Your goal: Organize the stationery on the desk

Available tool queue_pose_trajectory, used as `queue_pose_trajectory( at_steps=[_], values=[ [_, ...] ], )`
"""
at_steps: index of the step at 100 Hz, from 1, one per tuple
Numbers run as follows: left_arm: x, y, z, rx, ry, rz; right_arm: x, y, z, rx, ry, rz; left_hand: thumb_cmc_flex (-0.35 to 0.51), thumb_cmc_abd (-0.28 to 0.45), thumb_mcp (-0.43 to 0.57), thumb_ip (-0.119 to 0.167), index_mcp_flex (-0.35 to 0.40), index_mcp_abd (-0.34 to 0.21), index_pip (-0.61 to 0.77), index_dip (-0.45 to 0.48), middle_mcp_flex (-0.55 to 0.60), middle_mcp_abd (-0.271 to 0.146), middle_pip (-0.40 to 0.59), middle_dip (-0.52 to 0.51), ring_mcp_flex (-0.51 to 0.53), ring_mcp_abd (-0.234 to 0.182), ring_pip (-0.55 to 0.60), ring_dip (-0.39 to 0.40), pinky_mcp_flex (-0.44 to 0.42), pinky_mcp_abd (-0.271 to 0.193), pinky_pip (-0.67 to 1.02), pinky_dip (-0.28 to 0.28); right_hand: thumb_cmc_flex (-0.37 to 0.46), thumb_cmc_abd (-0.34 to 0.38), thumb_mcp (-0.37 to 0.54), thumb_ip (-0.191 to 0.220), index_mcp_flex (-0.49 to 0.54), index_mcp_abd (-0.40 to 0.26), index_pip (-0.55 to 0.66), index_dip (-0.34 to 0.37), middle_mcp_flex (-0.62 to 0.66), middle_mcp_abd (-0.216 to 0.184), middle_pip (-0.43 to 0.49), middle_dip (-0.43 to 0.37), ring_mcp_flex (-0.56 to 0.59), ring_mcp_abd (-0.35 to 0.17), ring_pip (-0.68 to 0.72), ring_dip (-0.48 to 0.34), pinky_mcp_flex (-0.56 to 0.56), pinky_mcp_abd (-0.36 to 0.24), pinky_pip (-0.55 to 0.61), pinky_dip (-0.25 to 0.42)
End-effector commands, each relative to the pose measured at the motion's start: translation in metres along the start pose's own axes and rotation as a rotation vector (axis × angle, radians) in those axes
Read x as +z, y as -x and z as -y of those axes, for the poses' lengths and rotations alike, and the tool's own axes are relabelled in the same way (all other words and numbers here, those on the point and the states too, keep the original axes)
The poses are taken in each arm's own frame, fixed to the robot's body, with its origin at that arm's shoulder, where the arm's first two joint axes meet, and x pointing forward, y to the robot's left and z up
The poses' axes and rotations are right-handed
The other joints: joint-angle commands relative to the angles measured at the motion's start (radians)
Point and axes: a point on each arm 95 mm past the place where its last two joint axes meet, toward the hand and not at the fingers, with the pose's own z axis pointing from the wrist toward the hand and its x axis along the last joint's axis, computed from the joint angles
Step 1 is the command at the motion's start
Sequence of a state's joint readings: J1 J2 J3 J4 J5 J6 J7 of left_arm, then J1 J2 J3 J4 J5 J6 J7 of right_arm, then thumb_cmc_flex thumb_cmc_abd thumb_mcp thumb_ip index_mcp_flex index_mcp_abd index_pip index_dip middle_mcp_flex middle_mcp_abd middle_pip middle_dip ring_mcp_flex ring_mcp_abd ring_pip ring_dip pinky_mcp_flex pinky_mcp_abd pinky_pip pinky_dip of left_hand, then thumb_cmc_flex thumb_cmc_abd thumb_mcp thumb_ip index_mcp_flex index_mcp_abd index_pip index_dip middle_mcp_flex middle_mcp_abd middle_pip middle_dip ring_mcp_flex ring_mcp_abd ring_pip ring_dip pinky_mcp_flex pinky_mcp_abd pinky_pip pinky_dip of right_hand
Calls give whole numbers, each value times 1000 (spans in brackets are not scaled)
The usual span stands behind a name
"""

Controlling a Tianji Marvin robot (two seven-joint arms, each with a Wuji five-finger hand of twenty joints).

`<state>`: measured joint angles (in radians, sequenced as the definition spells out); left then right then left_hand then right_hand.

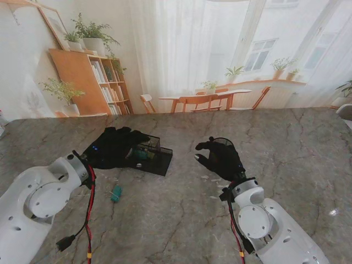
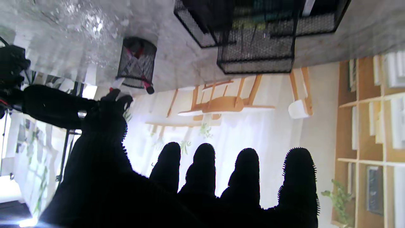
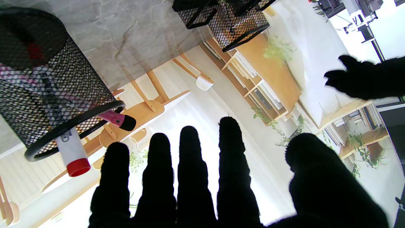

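No legible text, label, brand, number or sign on anything in any view.

A grey, veined marble-look table top [image 1: 286, 143] fills the near half of the stand view. Beyond the table's far edge hangs a printed backdrop showing an orange wooden bookshelf [image 1: 91, 80] with potted plants, a wooden dining table with chairs [image 1: 206, 100], white curtains and windows.

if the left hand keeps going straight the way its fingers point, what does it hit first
Likely the printed backdrop, passing over the black mesh desk organizer, which sits below the left hand's line; from the stand view they only seem to overlap.
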<state>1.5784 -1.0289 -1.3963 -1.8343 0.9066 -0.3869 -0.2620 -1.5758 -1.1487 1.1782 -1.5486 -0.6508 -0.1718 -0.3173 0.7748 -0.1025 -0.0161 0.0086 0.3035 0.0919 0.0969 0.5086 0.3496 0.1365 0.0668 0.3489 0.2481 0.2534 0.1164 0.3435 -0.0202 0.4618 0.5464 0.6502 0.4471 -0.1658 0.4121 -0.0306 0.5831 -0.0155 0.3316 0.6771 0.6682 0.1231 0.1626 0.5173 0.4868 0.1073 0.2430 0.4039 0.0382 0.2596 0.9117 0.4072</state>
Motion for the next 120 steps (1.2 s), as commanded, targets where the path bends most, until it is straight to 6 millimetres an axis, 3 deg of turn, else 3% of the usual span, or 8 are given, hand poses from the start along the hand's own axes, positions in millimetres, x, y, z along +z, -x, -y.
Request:
queue_pose_trajectory(
  at_steps=[1,35,51,120],
  values=[
    [-13,-8,-25,-18,64,18,0,-1,3,10,-12,-4,-34,35,-21,-46,-42,-12,-27,-16,-40,25,-22,-30,-50,23,-21,-17,-27,51,-39,-28,5,30,-11,8,23,2,7,25,7,1,16,10,-18,-13,1,13,-10,-15,16,14],
    [-45,-24,-74,20,176,103,0,-2,5,11,-17,-11,-83,24,-19,-44,-79,-6,-42,-26,-71,48,-27,-47,-56,39,-7,-24,-13,71,-31,-29,5,31,-11,8,23,1,7,25,7,1,16,10,-17,-12,2,14,-9,-14,16,15],
    [-51,-23,-93,39,218,139,0,-2,5,12,-21,-11,-80,-17,-18,-43,-75,-20,-38,-26,-68,32,-23,-48,-42,31,3,-20,-4,60,-5,-22,5,31,-11,9,22,1,7,25,7,2,16,10,-17,-12,2,14,-10,-14,16,15],
    [-53,34,-124,55,357,203,1,-3,7,1,-42,-9,4,-71,-9,-38,-44,-68,-15,-2,-1,-20,2,-15,91,-9,63,43,92,33,177,36,6,32,-11,9,21,0,7,25,8,1,16,11,-18,-13,2,14,-10,-14,16,14]
  ],
)
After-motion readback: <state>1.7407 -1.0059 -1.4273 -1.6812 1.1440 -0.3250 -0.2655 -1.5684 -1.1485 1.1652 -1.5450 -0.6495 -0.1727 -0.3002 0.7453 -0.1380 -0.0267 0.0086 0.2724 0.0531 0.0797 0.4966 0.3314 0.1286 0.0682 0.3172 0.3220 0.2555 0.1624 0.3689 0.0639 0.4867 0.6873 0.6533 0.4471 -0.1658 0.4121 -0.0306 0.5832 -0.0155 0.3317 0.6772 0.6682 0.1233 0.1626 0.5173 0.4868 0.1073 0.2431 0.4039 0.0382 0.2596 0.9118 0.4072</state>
